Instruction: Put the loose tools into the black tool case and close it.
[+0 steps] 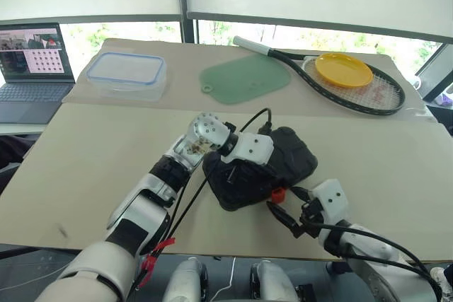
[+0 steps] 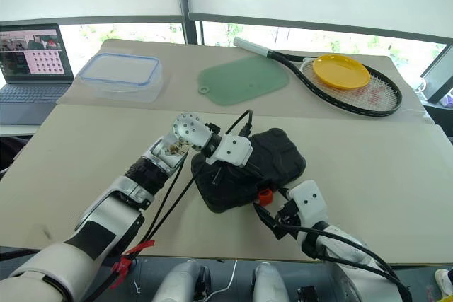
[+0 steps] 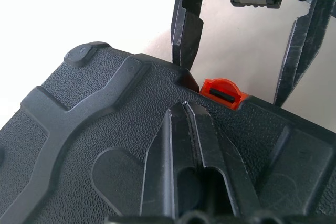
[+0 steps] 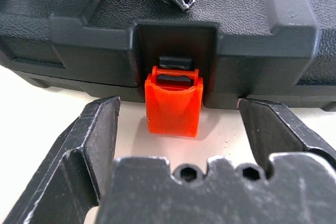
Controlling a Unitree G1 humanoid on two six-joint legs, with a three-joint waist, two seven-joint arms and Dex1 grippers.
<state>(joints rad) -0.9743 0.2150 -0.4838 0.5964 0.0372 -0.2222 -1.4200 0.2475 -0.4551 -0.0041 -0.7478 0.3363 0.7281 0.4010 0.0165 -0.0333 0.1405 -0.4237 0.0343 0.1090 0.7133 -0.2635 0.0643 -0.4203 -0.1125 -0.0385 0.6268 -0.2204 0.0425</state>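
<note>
Right gripper [image 1: 283, 211] sits at the near table edge, just in front of the case [image 1: 287, 157]. Fingers spread wide, one on each side of the orange latch [image 4: 174, 104], holding nothing. In the right wrist view the latch hangs down from its recess in the case's front wall, flap hanging loose in front of the wall, table visible beneath it. Fingertips near the front wall; contact cannot be judged.

Left gripper [image 3: 185, 129] rests on top of the lid, fingers closed together, nothing between them, tips pointing toward the latch edge. They appear to press on the textured lid surface.

Case lies with its lid down, at the middle of the near half of the table [image 1: 85, 167], turned at an angle, latch side toward the robot.

Far side of the table: clear box [image 1: 127, 74] with blue rim at left, green mat [image 1: 244, 79] in the centre, racket [image 1: 340, 79] at right with a yellow plate [image 1: 343, 70] on its strings. Laptop [image 1: 32, 68], open, at far left beside the table.
</note>
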